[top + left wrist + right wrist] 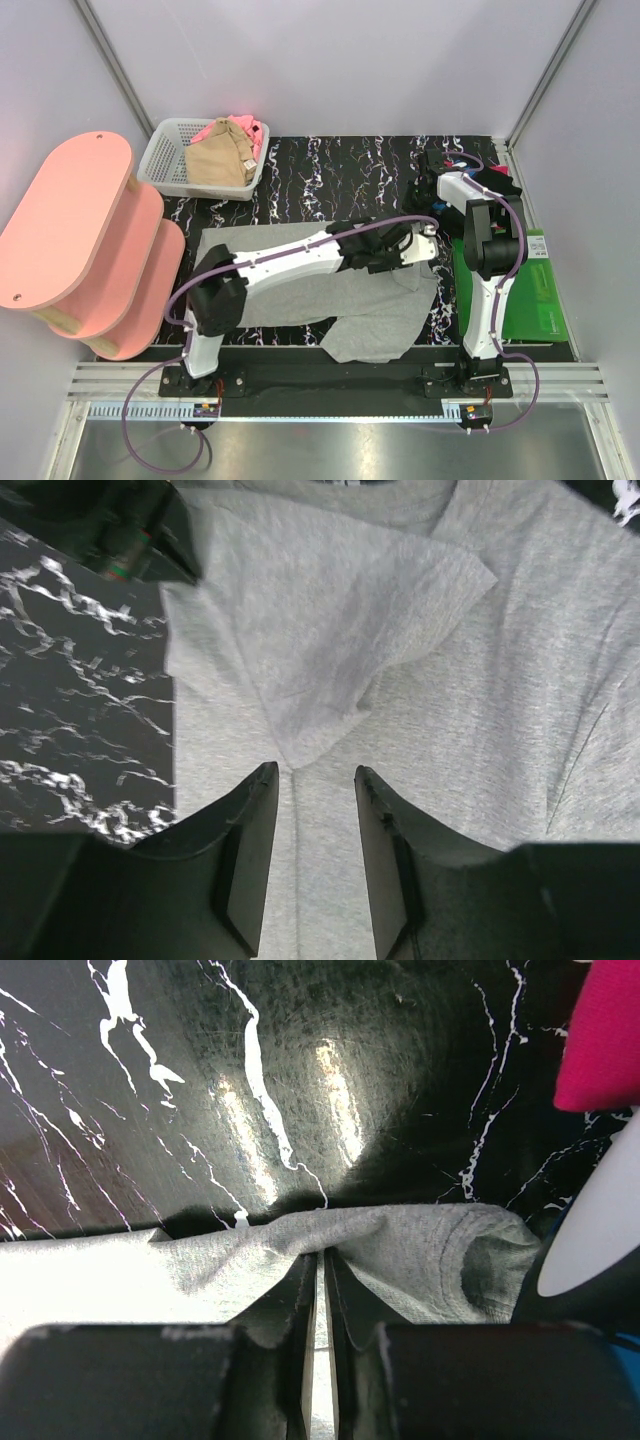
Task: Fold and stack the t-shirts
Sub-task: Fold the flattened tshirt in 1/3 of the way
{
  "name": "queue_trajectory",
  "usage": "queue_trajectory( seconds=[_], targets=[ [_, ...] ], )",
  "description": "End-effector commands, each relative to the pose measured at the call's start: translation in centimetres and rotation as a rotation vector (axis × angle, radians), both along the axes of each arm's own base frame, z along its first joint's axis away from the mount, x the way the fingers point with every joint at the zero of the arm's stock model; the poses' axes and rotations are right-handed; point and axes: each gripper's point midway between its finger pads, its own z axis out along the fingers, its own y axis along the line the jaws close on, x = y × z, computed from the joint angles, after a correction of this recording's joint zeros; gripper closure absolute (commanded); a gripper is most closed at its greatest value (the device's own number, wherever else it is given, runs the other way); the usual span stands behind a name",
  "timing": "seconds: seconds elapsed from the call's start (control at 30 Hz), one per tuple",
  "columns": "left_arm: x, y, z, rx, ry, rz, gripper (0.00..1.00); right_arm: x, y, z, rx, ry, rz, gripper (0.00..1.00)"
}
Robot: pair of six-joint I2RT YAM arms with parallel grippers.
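T-shirt in light grey (370, 320) lies spread on the black marbled table (330, 170) just in front of the two arm bases, with its lower right part hanging toward the near edge. In the left wrist view one sleeve is folded over onto the body of the shirt.

The left hand (315, 775) reaches across to the shirt's right side and hovers over the cloth. Its fingers stand partly apart with nothing gripped between them.

The right hand (322, 1255) sits at the shirt's far right edge, its fingers almost closed and pinching a bunched fold of the grey cloth.

A tan t-shirt (215, 160) and a pink t-shirt (245, 125) are heaped in the white basket (160, 165) at the table's far left corner. A green board (540, 290) lies at the right edge, and a pink shelf (80, 230) stands at the left.
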Motion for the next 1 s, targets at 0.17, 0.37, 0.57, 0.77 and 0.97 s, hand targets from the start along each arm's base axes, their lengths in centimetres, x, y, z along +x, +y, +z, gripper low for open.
queue_trajectory(
  seconds=[0.17,0.37,0.57,0.77,0.97],
  targets=[
    [1.6,-0.2,-8.8,0.110,0.022,0.074,0.54,-1.2,-0.7,-2.0,-0.032,0.061,-0.005,0.86],
    [3.6,-0.9,-9.3,0.103,0.008,0.100,0.55,-1.2,-0.6,-1.8,-0.023,0.055,-0.007,0.86],
    [4.7,-1.7,-9.3,0.084,0.001,0.114,0.55,-1.4,-0.5,-1.8,-0.019,0.055,-0.002,0.86],
    [4.8,-1.7,-9.9,0.094,0.005,0.113,0.55,-1.4,-0.5,-1.8,-0.020,0.056,-0.001,0.86],
    [5.2,-1.8,-10.3,0.101,-0.004,0.107,0.56,-1.3,-0.4,-1.6,-0.016,0.053,-0.005,0.87]
  ],
)
